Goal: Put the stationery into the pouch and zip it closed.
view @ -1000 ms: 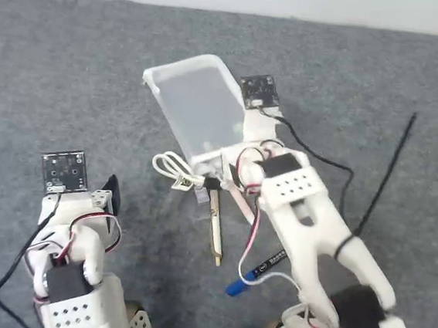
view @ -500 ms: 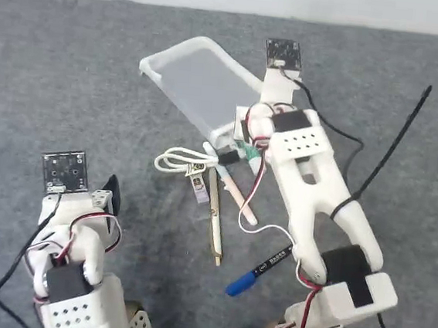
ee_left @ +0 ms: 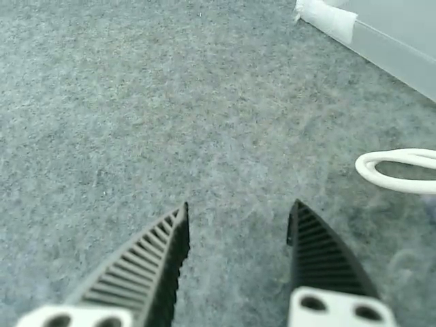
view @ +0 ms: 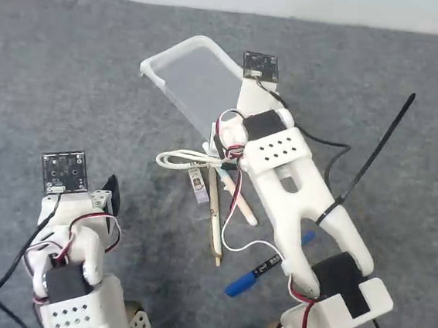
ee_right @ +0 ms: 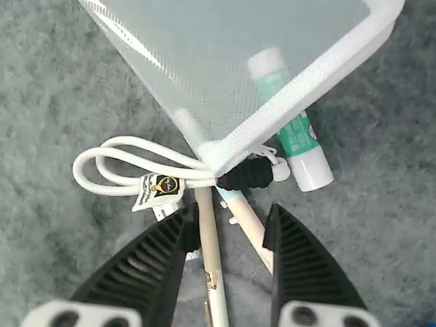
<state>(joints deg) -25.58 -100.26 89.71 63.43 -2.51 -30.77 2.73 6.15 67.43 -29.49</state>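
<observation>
A translucent pouch (view: 189,76) lies at the back of the grey mat, its near corner under my right arm (view: 280,170). In the right wrist view my right gripper (ee_right: 231,214) hangs open just above that corner of the pouch (ee_right: 259,61), over the black zipper pull (ee_right: 248,176) and white cord loop (ee_right: 129,167). A green glue stick (ee_right: 293,126) lies partly under the pouch. A beige pen (view: 215,218), a white pen (view: 240,203) and a blue marker (view: 253,276) lie on the mat. My left gripper (ee_left: 240,208) is open over bare mat, far from them.
The left arm (view: 72,243) sits at the front left, with open mat between it and the pouch. A black cable (view: 374,160) runs along the right side. From the left wrist, the cord loop (ee_left: 395,170) and a pouch corner (ee_left: 327,13) lie ahead.
The pouch has shifted toward the back of the mat. My right arm moved, uncovering the pens, then swung slightly left. The left arm has not moved.
</observation>
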